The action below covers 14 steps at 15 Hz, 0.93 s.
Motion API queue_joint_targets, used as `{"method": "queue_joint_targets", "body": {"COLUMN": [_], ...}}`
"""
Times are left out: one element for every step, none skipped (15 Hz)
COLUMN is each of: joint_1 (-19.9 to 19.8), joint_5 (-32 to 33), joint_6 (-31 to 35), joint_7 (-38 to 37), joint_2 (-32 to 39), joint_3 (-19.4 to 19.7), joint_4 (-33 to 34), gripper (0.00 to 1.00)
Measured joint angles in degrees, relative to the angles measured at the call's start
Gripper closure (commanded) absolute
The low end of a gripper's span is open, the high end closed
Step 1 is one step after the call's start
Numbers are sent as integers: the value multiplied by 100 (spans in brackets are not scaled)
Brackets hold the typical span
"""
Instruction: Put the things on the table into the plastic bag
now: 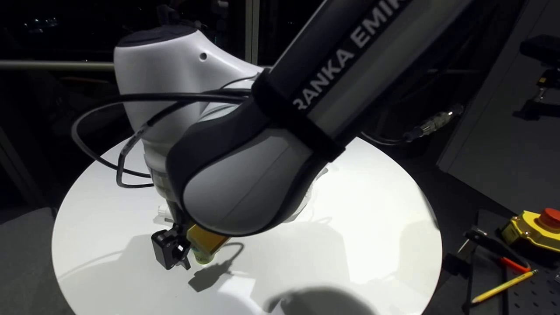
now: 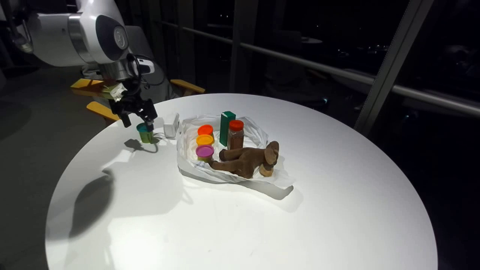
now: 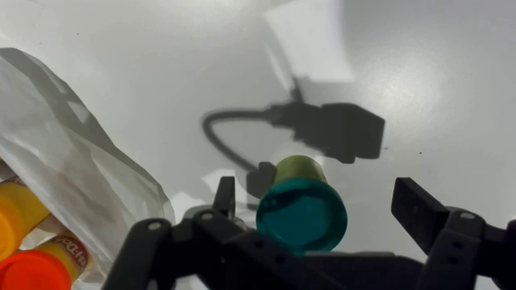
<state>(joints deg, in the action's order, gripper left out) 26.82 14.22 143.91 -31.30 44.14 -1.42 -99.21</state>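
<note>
A tub with a teal lid (image 2: 145,135) stands upright on the table, left of the bag; it also shows in the wrist view (image 3: 302,217) and partly in an exterior view (image 1: 203,257). My gripper (image 2: 138,123) is open just above and around its lid. In the wrist view the tub sits between the fingers (image 3: 316,195), nearer the left finger, with gaps on both sides. A white box (image 2: 171,126) stands between tub and bag. The white plastic bag (image 2: 195,173) lies spread open, holding three tubs, a green box (image 2: 226,129), a red-lidded jar (image 2: 236,137) and a brown plush toy (image 2: 247,159).
The round white table (image 2: 243,232) has its edge close behind the tub. The bag's crumpled rim (image 3: 80,153) rises left of the gripper in the wrist view. A yellow emergency-stop box (image 1: 533,232) and a yellow pencil (image 1: 503,286) lie on a dark side surface.
</note>
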Motion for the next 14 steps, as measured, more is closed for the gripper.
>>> {"method": "queue_joint_targets", "body": {"joint_1": [0, -2, -5, -11, -17, -25, -33, -39, -41, -41, -41, -41, -41, -41], "joint_5": [0, 0, 0, -3, -9, -14, -17, -18, -19, -19, -19, -19, -19, -19], "joint_6": [0, -2, -2, -3, -4, -8, -19, -29, -38, -48, -56, -58, -59, -59], "joint_7": [20, 41, 61, 78, 103, 116, 122, 126, 127, 127, 127, 127, 127, 126], "joint_2": [46, 88, 126, 156, 181, 198, 211, 216, 216, 216, 210, 209, 207, 199], "joint_3": [18, 35, 50, 59, 67, 71, 75, 80, 90, 103, 117, 132, 149, 166], "joint_4": [50, 99, 147, 192, 238, 275, 304, 321, 330, 336, 340, 341, 341, 340], "gripper": [0, 0, 25, 27, 33, 41, 51, 58, 65, 72, 72, 72, 72, 72]}}
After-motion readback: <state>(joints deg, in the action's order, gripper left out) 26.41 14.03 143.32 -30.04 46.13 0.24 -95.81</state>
